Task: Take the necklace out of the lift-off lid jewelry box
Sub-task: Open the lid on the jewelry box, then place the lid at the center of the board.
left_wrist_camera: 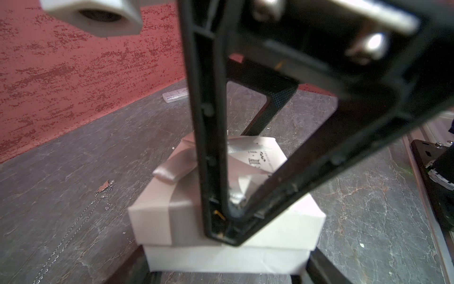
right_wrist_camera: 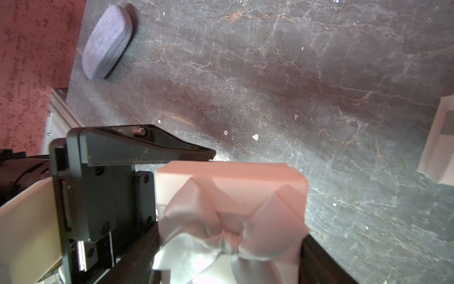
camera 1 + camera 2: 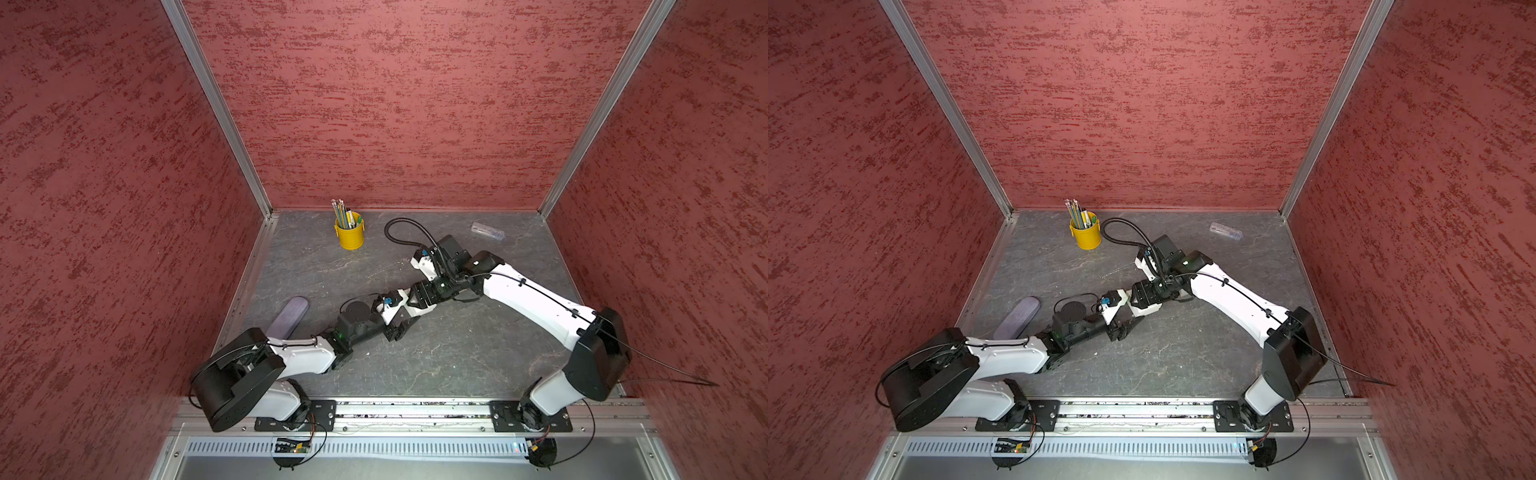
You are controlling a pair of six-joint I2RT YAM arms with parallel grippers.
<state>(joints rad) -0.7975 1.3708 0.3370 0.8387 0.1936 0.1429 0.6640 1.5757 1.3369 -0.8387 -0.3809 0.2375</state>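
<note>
**Lidded jewelry box (image 1: 221, 260), necklace (image 1: 103, 188) out beside it**

Open room lies on the near half of the table (image 3: 457, 365), between the arms and the aluminium rail (image 3: 415, 409). Red textured walls (image 3: 395, 104) close the other three sides. A yellow pencil cup (image 3: 349, 235) and a clear plastic case (image 3: 487, 231) sit near the back wall. A glasses case (image 3: 291, 316) lies by the wall on the left arm's side. All three are well apart from the box.

In both top views the wrists cover the box. The left wrist view shows it held up off the table in the left gripper with its lid (image 1: 152, 221) on. The necklace lies outside on the table near the box, its chain stretched out.

The left gripper (image 1: 226, 255) has its fingers apart, one on either side of the base. The right gripper (image 2: 231, 231) has its fingers apart astride the lid. Whether the right one presses, I cannot tell.

The box is matte white card with square edges. A satin grey bow (image 2: 221, 221) and a printed paper tag (image 1: 260, 155) top it. The table is dark with pale veins, like stone. The glasses case is rounded, in woven grey-purple fabric.
</note>
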